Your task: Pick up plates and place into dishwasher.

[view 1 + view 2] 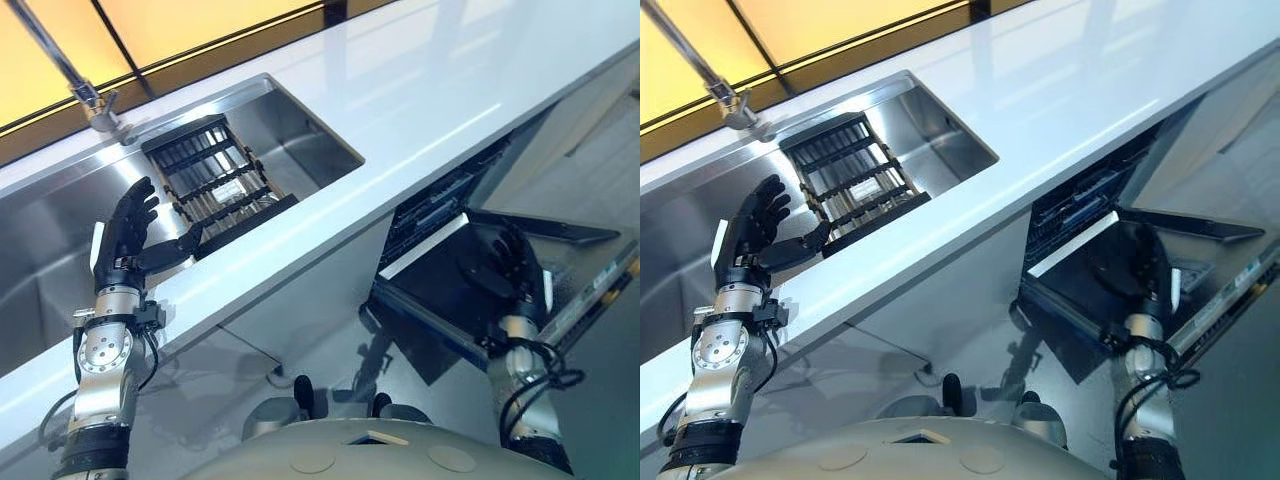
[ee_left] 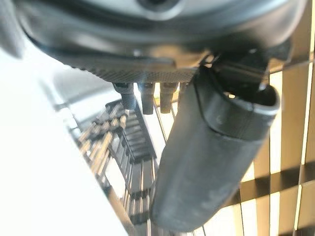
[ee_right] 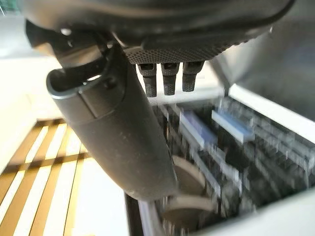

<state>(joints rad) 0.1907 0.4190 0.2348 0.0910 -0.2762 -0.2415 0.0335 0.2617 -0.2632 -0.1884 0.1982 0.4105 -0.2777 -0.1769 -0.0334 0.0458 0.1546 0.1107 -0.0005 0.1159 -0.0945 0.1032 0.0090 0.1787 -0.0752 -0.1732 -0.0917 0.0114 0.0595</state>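
Right hand, at 4 o'clock, hangs spread and empty over the open dishwasher; a pale round plate appears already lodged in its rack, though blurred. Left hand, at 9 o'clock, is wide and empty beside the dish rack in the sink. No plate is visible in that rack. Risk: the fingers may snag the rack's bars on reaching in.

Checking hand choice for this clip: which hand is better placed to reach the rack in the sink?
Left. The left hand hovers open right beside the dish rack in the sink; the right hand is down over the open dishwasher.
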